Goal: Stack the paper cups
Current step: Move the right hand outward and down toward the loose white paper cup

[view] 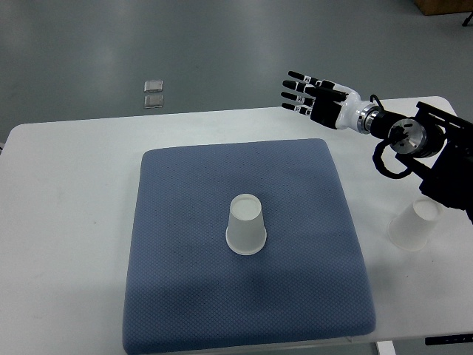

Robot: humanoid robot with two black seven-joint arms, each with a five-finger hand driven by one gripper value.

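A white paper cup (246, 225) stands upside down in the middle of the blue mat (185, 296). A second white paper cup (414, 225) stands on the white table to the right of the mat, partly hidden under my right arm. My right hand (304, 95) is held in the air above the mat's far right corner, fingers stretched out to the left and holding nothing. It is well away from both cups. My left arm does not show.
The white table (66, 222) carries the mat; its far edge runs behind the hand. Two small clear squares (154, 94) lie on the grey floor beyond the table. A brown box corner (443, 6) shows at the top right.
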